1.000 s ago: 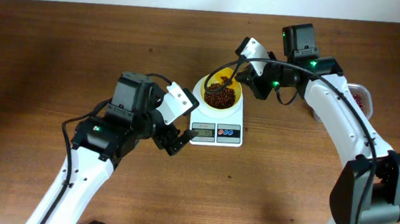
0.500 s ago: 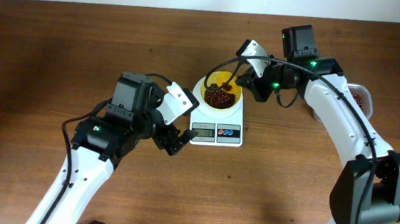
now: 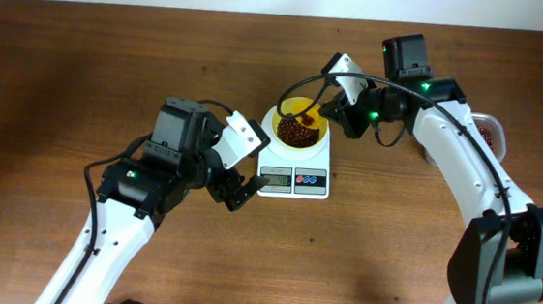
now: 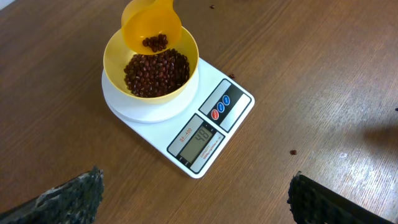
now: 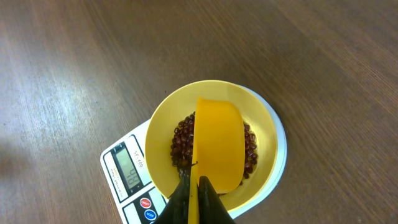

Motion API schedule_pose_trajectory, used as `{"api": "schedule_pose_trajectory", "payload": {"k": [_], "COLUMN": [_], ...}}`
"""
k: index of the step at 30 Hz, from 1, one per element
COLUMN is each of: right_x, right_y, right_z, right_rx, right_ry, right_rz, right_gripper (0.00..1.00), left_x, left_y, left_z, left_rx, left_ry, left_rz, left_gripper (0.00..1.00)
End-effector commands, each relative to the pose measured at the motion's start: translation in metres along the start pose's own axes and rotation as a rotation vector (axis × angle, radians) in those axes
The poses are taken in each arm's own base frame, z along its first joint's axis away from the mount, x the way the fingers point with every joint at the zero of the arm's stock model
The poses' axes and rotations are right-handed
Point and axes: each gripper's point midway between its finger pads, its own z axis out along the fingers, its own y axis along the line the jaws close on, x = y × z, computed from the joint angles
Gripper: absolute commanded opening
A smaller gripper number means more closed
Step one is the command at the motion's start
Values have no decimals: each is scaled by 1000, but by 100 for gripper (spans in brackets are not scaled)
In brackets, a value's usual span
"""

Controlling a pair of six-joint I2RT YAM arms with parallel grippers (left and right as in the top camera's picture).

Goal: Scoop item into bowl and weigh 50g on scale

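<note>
Left pincer [image 3: 247, 168] hangs released, jaws wide, lower centre of overhead view, just short of the scale [image 4: 163, 124] front edge, not touching it. Scale sits on the table [image 4: 323, 74]; display shows about 48. On its platform is the bowl [image 4: 112, 65], upright, w/ a heap of beans [image 4: 155, 71] inside. Over bowl's far rim, right pincer [image 5: 193, 200] is clenched on the handle of a yellow scoop [image 5: 219, 146], which is tilted above the bowl w/ a few beans in it. A few stray beans lie on the table to the right of the scale.
</note>
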Motion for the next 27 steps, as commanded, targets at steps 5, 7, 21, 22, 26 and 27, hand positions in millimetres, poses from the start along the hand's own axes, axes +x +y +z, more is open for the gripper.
{"api": "schedule_pose_trajectory", "payload": {"k": [5,7,21,22,26,27], "right_x": [4,-2,1,1,1,1], "right_y": [-3,-6,-4,-4,-4,-4], "right_z": [3,3,3,3,3,3], "right_rx": [24,37,28,28,28,28], "right_ry": [29,8,18,18,18,18], "right_rz": [-15,-91,-78,-78,-78,-79], "right_gripper": [4,4,4,4,4,4], "left_x": [-1,-1,-1,-1,-1,-1], "left_y": [-1,-1,-1,-1,-1,-1], "left_z": [-2,-2,-2,-2,-2,-2], "left_rx": [4,4,4,4,4,4], "left_ry": [-10,-11,-11,-10,-10,-11], "left_rz": [12,13,13,12,12,13], "left_gripper": [99,99,99,99,99,99]}}
